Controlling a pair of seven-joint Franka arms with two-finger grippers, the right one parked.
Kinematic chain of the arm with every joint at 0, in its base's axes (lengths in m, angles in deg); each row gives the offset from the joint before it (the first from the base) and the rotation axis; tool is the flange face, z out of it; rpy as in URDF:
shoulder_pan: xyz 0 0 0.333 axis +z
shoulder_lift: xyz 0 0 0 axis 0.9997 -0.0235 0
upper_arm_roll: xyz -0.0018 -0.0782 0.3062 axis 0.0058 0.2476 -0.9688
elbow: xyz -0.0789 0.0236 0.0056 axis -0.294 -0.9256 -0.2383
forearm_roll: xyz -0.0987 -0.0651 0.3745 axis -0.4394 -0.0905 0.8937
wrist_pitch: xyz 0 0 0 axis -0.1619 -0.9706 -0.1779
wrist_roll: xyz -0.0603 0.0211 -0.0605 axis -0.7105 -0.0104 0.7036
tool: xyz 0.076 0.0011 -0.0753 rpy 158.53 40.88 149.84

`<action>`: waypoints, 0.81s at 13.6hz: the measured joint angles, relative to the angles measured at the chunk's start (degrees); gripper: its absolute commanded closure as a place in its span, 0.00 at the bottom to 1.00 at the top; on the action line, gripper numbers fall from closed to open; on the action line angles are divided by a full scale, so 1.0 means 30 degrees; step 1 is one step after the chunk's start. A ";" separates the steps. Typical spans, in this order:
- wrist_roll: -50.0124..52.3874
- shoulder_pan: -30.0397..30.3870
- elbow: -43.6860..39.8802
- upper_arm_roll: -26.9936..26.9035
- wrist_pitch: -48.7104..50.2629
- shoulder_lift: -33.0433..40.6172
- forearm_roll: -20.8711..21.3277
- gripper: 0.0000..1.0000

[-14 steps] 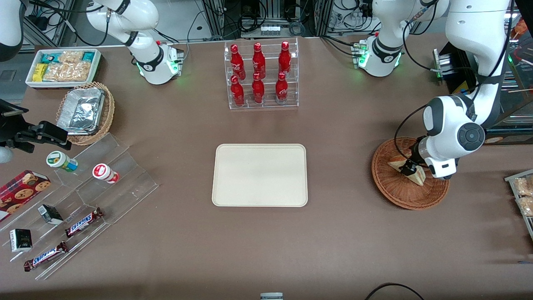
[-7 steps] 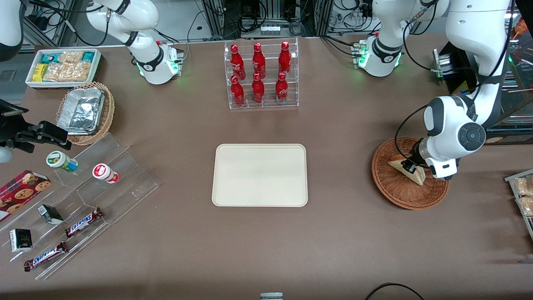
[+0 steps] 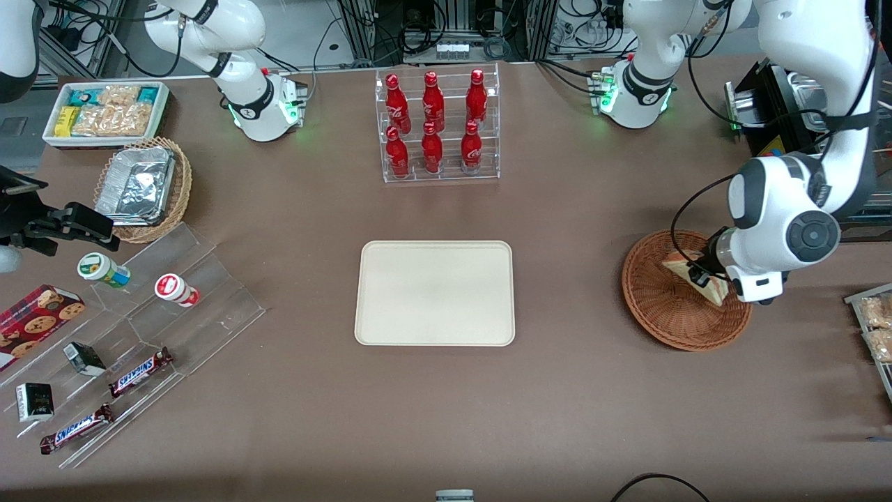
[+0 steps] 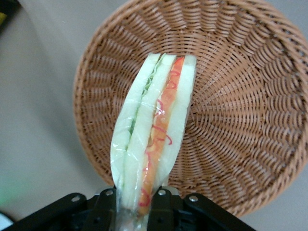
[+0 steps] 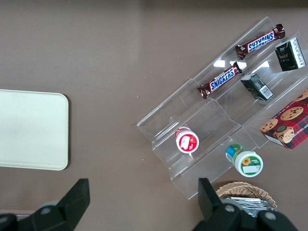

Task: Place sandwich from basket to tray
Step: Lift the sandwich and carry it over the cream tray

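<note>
The sandwich (image 3: 702,279), a wrapped cream wedge with red and green filling (image 4: 155,130), hangs just above the reddish-brown wicker basket (image 3: 658,314). My gripper (image 3: 705,277) is shut on the wedge's broad end, one finger (image 4: 104,206) on each bread face. In the left wrist view my gripper (image 4: 134,208) holds the sandwich edge-on over the basket's woven bowl (image 4: 240,96). The cream rectangular tray (image 3: 435,293) lies bare at the table's middle, well off toward the parked arm from the basket, and also shows in the right wrist view as the tray (image 5: 29,130).
A clear rack of red bottles (image 3: 437,125) stands farther from the camera than the tray. Toward the parked arm's end are a stepped acrylic shelf with snacks (image 3: 139,328), a tan basket with a foil container (image 3: 143,188) and a white snack bin (image 3: 104,111).
The gripper has risen and shifted slightly toward the working arm's end, carrying the sandwich up off the basket's floor with it.
</note>
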 measured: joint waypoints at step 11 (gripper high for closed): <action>-0.1321 -0.5847 -0.5260 0.0316 0.3715 0.0138 0.0067 0.76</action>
